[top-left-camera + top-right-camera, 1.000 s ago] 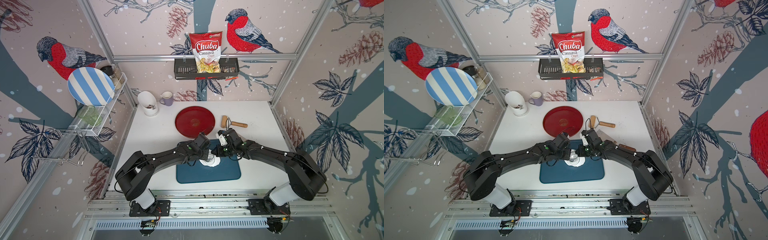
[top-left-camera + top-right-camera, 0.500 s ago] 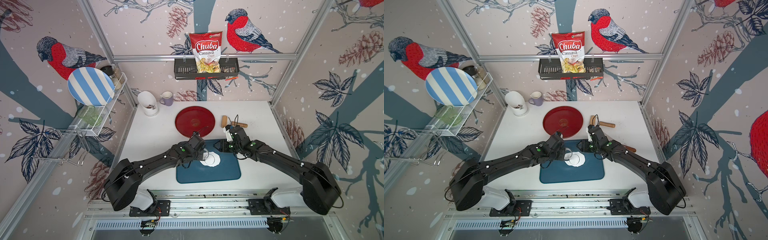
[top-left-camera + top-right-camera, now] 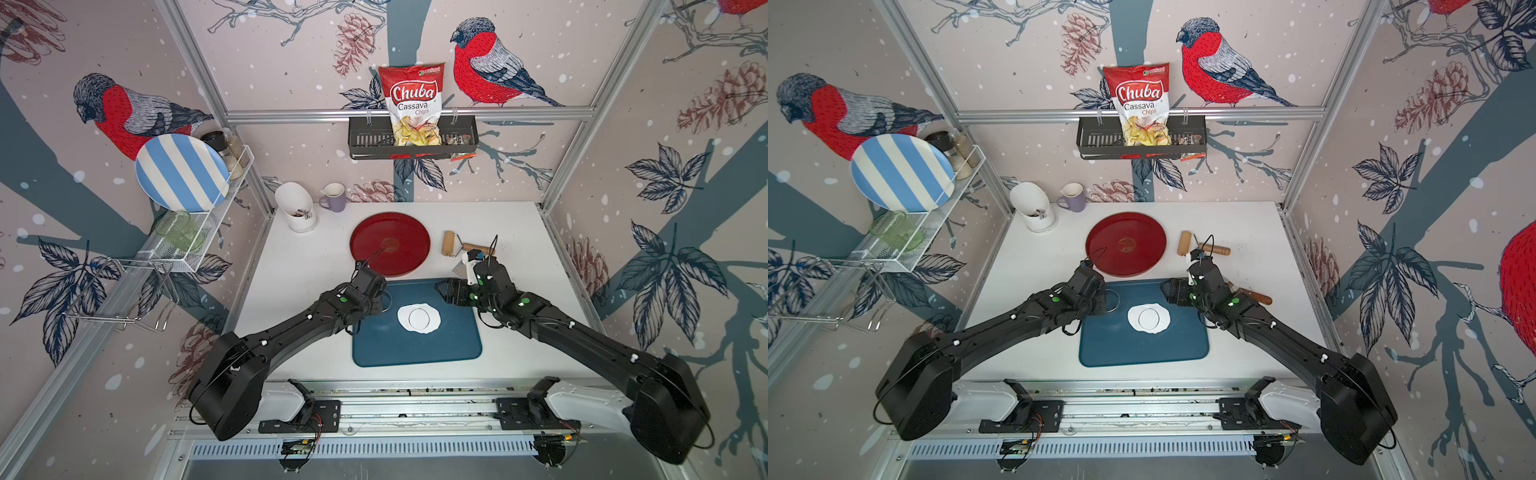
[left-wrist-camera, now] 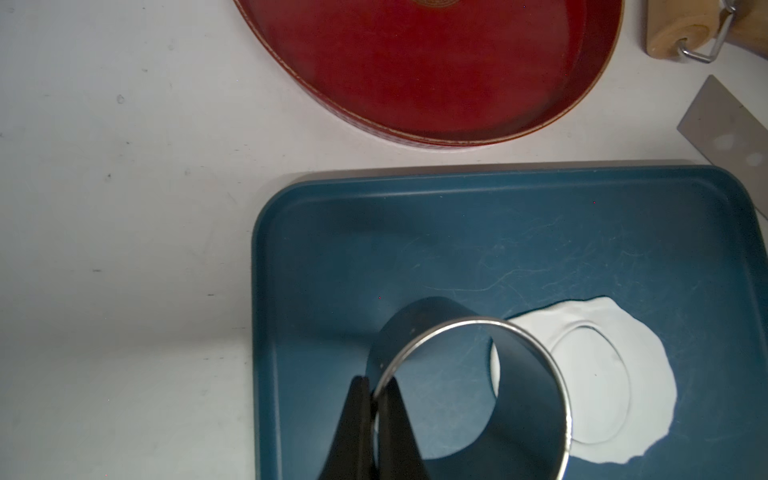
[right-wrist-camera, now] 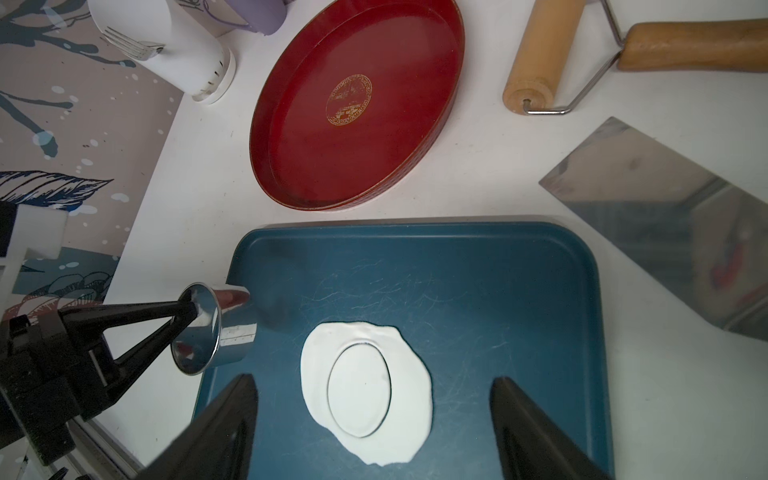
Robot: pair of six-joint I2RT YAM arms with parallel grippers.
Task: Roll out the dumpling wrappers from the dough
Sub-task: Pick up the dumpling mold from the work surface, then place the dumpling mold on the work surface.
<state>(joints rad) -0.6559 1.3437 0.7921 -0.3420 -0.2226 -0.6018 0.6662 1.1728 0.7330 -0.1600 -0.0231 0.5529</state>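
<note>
Both the L arm (image 3: 291, 328) & R arm (image 3: 582, 332) are matte blk w/ boxy, angular shells. They are fattest at the big rounded housings farthest from the fingers, each joined to a wht base (image 3: 282, 405) on a silver rail (image 3: 415, 409). Just behind the fingers each wrist carries a green dot (image 3: 343, 298), small wht studs (image 3: 309, 316) mark the forearms further back, & thin blk cables (image 3: 372, 255) loop off the wrists. Fingers (image 5: 232, 415) of the R gripper (image 5: 372, 378) & L gripper (image 5: 189, 309) are plain blk wedges tapering to narrow tips, w/ a wht block (image 3: 469, 270) behind the R ones.
</note>
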